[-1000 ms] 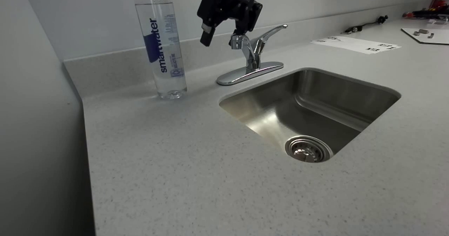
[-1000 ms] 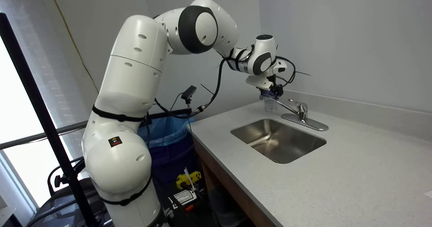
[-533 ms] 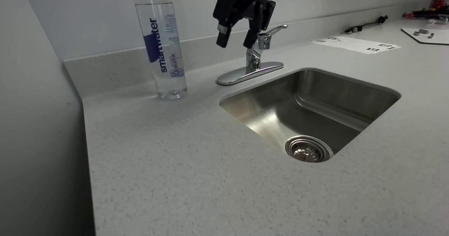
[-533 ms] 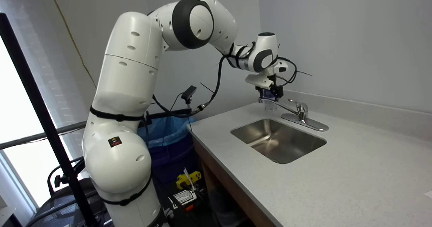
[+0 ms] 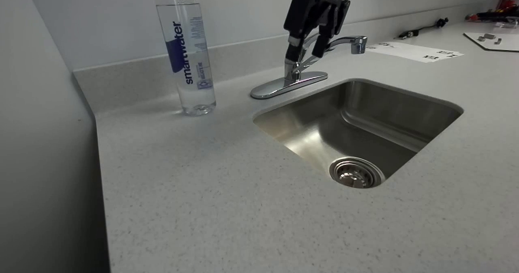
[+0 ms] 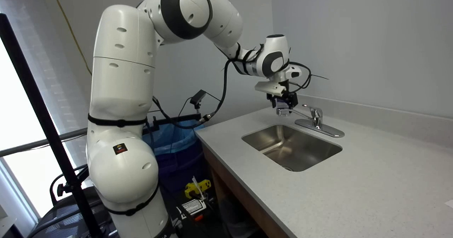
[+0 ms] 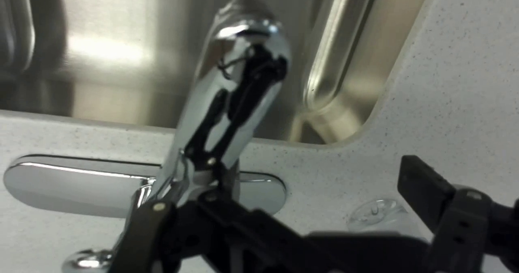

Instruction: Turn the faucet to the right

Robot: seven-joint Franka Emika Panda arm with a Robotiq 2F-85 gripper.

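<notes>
- Wrist view: a pale speckled counter (image 7: 462, 86) runs down the right of your frame, and the steel sink (image 7: 113, 74) fills most of the top.
- In an exterior view you see a grey wall (image 6: 354, 47) at upper right, your white arm (image 6: 122, 89) across the left and upper middle, and a blue-lined bin (image 6: 180, 160) left of centre.
- A water bottle (image 5: 186, 62) stands on the counter at upper left in an exterior view.
- Your faucet (image 7: 239, 90) slants from lower left to top centre in the wrist view, its tip seen against the sink.
- Your gripper (image 5: 306, 53) hangs at top centre in an exterior view, its jaws spread well apart; one overlaps the faucet, and you can't tell whether they touch.
</notes>
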